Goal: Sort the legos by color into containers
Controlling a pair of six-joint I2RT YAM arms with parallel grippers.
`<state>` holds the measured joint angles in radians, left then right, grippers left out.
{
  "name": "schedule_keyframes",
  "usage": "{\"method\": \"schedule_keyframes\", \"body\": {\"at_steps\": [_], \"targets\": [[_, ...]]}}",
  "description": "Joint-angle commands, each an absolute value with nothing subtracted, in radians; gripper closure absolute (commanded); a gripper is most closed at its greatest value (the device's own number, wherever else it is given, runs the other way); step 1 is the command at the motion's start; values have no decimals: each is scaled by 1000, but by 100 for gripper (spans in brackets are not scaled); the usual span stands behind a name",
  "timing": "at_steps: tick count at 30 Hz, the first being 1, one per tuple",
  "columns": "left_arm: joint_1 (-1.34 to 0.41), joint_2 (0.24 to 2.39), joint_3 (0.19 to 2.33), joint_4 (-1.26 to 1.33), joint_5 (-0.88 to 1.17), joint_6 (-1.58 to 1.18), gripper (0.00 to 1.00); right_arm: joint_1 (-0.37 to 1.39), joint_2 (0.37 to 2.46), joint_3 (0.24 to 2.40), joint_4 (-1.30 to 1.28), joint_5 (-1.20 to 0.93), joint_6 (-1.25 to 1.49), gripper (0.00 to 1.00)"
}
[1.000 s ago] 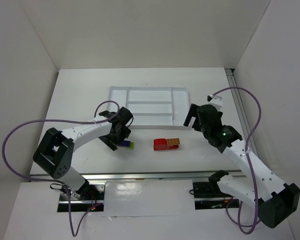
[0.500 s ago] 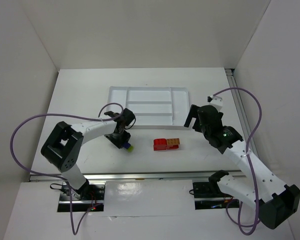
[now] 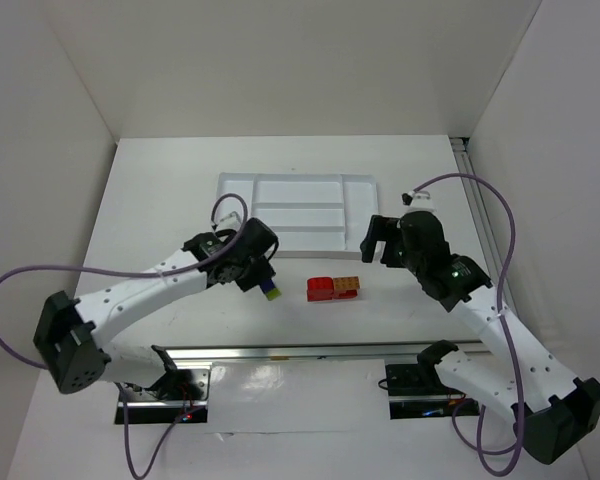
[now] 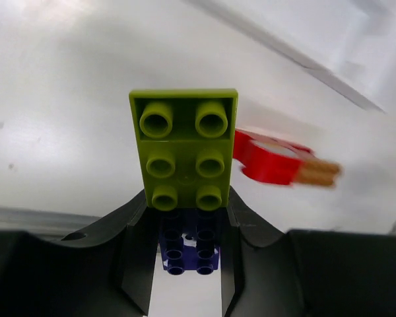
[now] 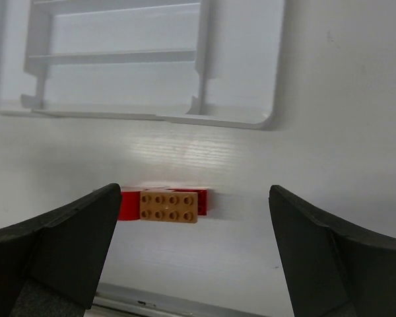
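My left gripper (image 3: 263, 280) is shut on a lime green lego (image 3: 271, 293) joined to a purple lego (image 4: 188, 249), and it holds the pair well above the table. In the left wrist view the green lego (image 4: 183, 148) sticks out past the fingertips, with the purple one deeper between the jaws. A red lego (image 3: 320, 289) with an orange lego (image 3: 346, 285) snapped on it lies on the table to the right. My right gripper (image 3: 372, 240) hangs open above and behind that pair, nothing between its spread fingers. The white tray (image 3: 298, 177) holds no legos.
The tray's near rim (image 5: 237, 122) lies just beyond the red and orange pair. A metal rail (image 3: 280, 352) runs along the table's front edge. White walls enclose the table on three sides.
The left gripper closed on the green and purple legos and lifted them, swinging right toward the red pair. The right gripper shifted a little to the left and stayed open.
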<state>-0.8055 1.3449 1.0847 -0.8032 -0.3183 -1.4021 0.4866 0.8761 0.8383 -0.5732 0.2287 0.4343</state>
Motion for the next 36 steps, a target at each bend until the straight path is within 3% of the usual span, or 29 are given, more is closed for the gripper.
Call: {"method": "schedule_keyframes", "body": {"at_steps": [1,5,7,11,20,22,31,36], "targets": [[-818,1261,1185,-682,-367,-1107,100,494,851,928,-482,-49,344,0],[-818,1181,1192,-439,-345,-818,100,494,861,950,-420,-380,285,0],[-818,1087,1104,-173,-258,-621,100,494,839,940,-361,-493,294,0],[-779,1046,1095,-2,-12,-458,100,494,839,919,-258,-636,359,0],[-724,1087,1156,83,368,-410,100,494,819,812,43,-839,482,0],[-710,1100,1167,92,432,-422,100,494,819,783,126,-894,482,5],[-640,1176,1285,22,711,-454,100,494,851,839,94,-944,368,0],[-630,1207,1305,0,765,-465,100,494,888,862,102,-910,350,0]]}}
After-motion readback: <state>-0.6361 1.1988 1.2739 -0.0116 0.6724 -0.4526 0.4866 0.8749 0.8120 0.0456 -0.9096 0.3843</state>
